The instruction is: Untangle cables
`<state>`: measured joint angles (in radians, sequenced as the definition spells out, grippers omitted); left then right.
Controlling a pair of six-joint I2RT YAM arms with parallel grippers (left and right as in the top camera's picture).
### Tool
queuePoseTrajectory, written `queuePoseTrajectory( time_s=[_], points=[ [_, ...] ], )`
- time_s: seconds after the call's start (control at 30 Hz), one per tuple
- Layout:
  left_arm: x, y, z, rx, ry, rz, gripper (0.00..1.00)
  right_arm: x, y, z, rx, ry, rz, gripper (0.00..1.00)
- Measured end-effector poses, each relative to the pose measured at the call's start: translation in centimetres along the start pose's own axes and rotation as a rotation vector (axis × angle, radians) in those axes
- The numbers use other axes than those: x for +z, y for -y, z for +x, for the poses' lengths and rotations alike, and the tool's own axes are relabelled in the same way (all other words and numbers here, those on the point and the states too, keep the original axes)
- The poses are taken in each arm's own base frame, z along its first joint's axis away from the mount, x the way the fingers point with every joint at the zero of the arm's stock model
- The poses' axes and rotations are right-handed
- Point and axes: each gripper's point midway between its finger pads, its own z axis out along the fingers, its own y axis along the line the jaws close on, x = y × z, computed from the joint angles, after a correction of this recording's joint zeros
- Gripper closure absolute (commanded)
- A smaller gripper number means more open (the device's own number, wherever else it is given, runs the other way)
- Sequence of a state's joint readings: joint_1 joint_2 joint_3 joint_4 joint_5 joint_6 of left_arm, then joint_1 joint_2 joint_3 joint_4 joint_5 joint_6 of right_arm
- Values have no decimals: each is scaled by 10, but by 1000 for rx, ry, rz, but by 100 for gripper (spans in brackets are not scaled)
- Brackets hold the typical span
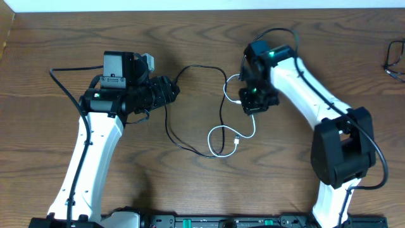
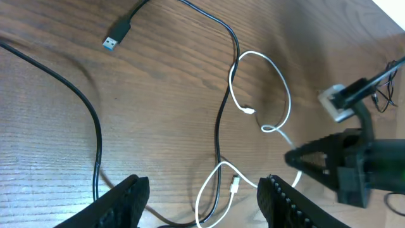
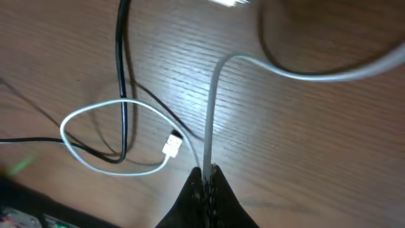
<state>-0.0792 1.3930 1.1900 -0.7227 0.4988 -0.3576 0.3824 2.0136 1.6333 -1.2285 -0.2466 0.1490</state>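
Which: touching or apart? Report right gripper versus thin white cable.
Touching. The right wrist view shows the right gripper shut with the thin white cable pinched between its fingertips.

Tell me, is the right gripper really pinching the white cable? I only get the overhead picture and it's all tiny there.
Observer: Yes. In the right wrist view the right gripper is shut on the white cable, which runs straight out from its fingertips.
Operator: Has the other one grabbed anything?
Observer: No. The left wrist view shows the left gripper part open, its fingers holding nothing.
Operator: Where's the black cable's end?
Observer: In the left wrist view one end of the black cable is a USB plug, lying loose on the table, apart from the white loops.
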Motion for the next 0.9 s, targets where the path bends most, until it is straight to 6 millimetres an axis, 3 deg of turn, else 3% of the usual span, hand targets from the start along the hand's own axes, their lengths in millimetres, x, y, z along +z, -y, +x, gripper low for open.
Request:
queuePoseTrajectory(
  time_s=[0.07, 0.17, 0.33, 0.43, 0.53, 0.73, 0.9],
  points=[
    [0, 0, 0, 0, 0, 0, 40, -14, 7, -3, 25, 21, -4, 99],
    [0, 0, 0, 0, 0, 0, 40, -61, 27, -17, 82, 135, -19, 99],
    [0, 0, 0, 0, -1, -1, 40, -184, 71, -30, 175, 491, -23, 99],
    [0, 0, 0, -1, -2, -1, 40, -270, 93, -14, 214, 750, -10, 99],
    [0, 0, 0, 0, -1, 0, 39, -332, 97, 15, 215, 949, 2, 99],
    [0, 0, 0, 0, 1, 0, 40, -393, 86, 57, 186, 1162, 33, 99],
    [0, 0, 0, 0, 1, 0, 40, -416, 96, 76, 219, 1250, 98, 99]
  ],
)
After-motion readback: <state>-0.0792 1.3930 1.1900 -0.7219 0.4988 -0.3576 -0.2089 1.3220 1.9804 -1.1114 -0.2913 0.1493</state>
